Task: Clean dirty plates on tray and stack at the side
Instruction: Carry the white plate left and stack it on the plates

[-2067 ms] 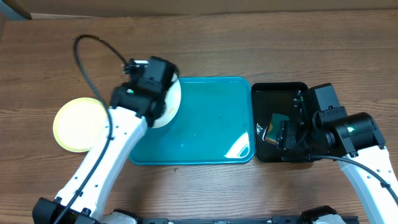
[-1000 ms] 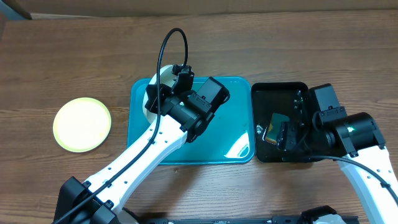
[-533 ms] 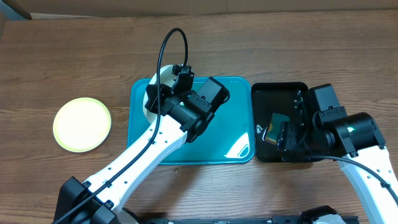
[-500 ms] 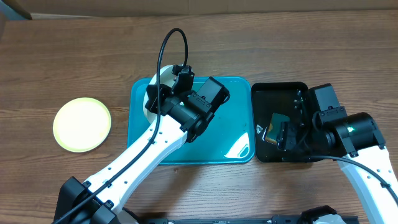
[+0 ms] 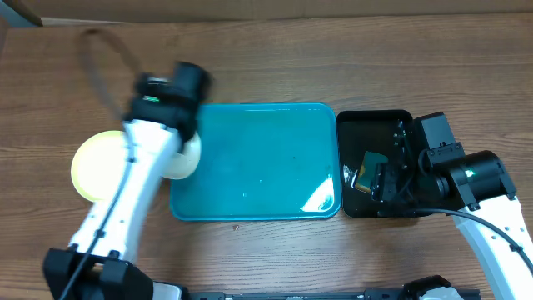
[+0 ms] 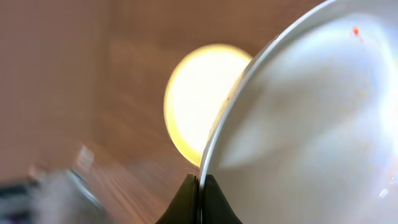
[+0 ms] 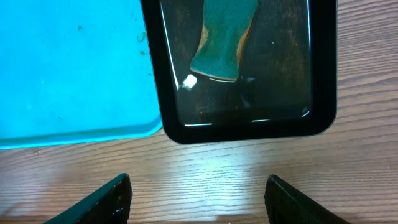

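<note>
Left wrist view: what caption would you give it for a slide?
Left gripper pinching the rim of a white plate, with the pale yellow plate on the wooden table beyond.

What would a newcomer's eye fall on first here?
The glossy turquoise plastic tray at centre lies bare of plates. At its left edge the left tool pinches the rim of a round white plate with an orange-red speck, near the pale yellow-green plate on the table. On the right, the open right tool hangs near the narrow black tray holding a green sponge.
</note>
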